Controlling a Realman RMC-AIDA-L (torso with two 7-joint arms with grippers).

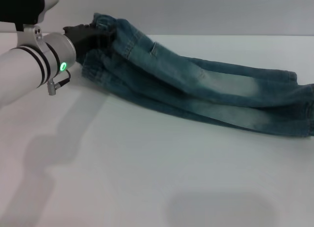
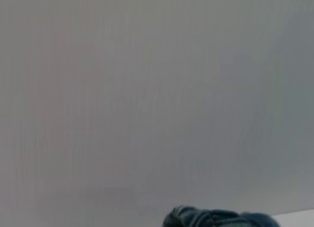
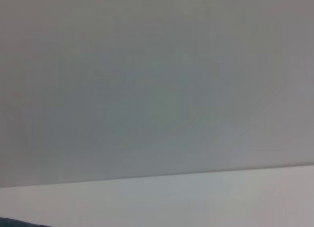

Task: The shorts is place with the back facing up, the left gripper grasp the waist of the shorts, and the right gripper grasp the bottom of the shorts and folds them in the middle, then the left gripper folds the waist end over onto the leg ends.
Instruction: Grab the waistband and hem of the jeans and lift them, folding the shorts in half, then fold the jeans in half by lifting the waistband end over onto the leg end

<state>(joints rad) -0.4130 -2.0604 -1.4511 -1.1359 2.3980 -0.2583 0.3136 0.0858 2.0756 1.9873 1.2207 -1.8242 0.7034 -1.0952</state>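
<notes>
The shorts lie already doubled lengthwise on the white surface, long axis running from the waist at my far left out to the leg ends on the right. My left tool is clamped on the waist, so I judge the fold must travel rightward. The right arm isn't visible.

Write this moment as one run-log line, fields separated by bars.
left gripper: at waist, lifted | shorts: folded lengthwise on table | right gripper: out of view | step: waist-to-legs fold not done
</notes>
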